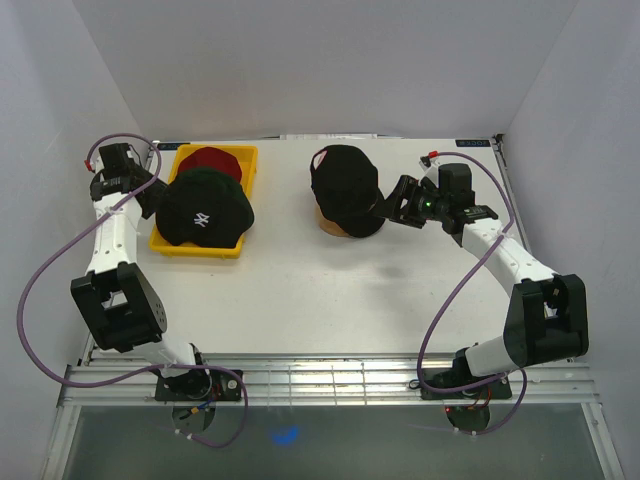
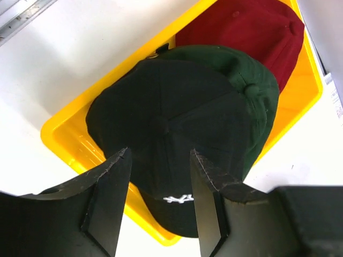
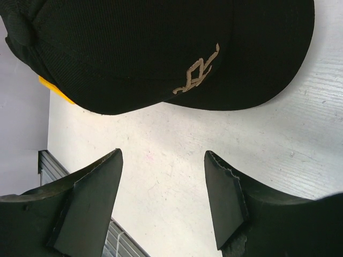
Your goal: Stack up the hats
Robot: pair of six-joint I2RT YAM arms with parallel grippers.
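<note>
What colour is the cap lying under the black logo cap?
Dark green fabric baseball cap; clearest in the left wrist view.

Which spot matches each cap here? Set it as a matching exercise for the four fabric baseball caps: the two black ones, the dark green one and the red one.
Things:
1. black fabric cap with white logo
2. dark green fabric cap
3. red fabric cap
4. black fabric cap with tan stitched logo

Places:
A. on the wooden stand
B. top of the pile in the yellow plastic tray
C. tray's far end, partly under the green cap
D. directly beneath the white-logo cap

Pairs: 1-B, 2-D, 3-C, 4-A
</note>
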